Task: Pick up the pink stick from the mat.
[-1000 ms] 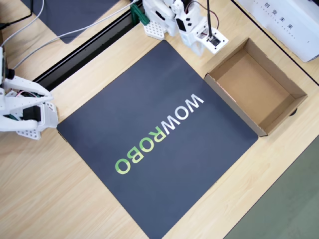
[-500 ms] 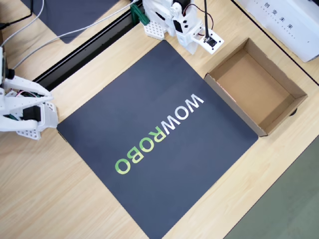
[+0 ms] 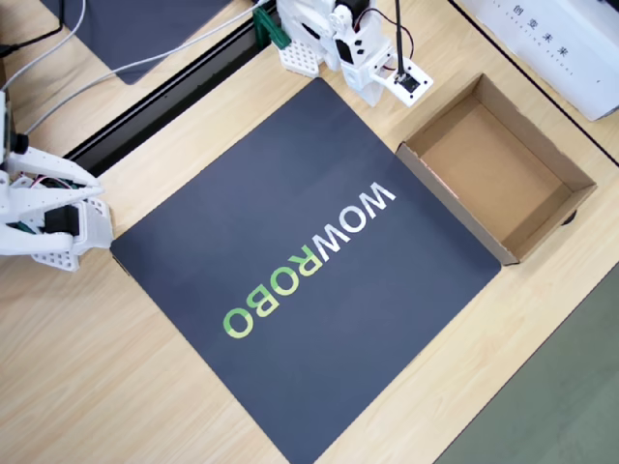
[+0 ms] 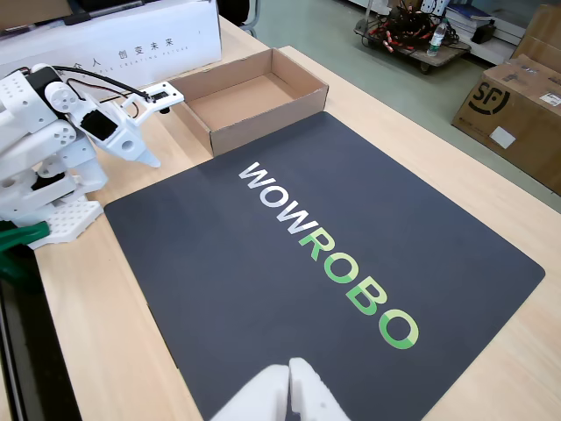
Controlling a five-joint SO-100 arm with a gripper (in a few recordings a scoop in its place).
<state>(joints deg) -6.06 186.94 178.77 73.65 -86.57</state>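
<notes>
1. Dark navy mat (image 3: 309, 261) lettered WOWROBO lies square on a pale wooden table (image 3: 116, 387); no pink stick can be made out anywhere on it in the overhead or fixed view.
2. White robot arm (image 4: 53, 123) sits folded at the mat's edge, its gripper (image 4: 145, 153) tucked low near its base and just beside an open cardboard box (image 3: 498, 174).
3. The jaws stand closed; one pointed white finger shows in the fixed view, and nothing pink is visible between the fingers.
4. Inside the box only bare cardboard shows; where the stick now lies cannot be told.
5. Judging by the bare mat and the parked arm, the pickup looks either finished or not yet set up.
</notes>
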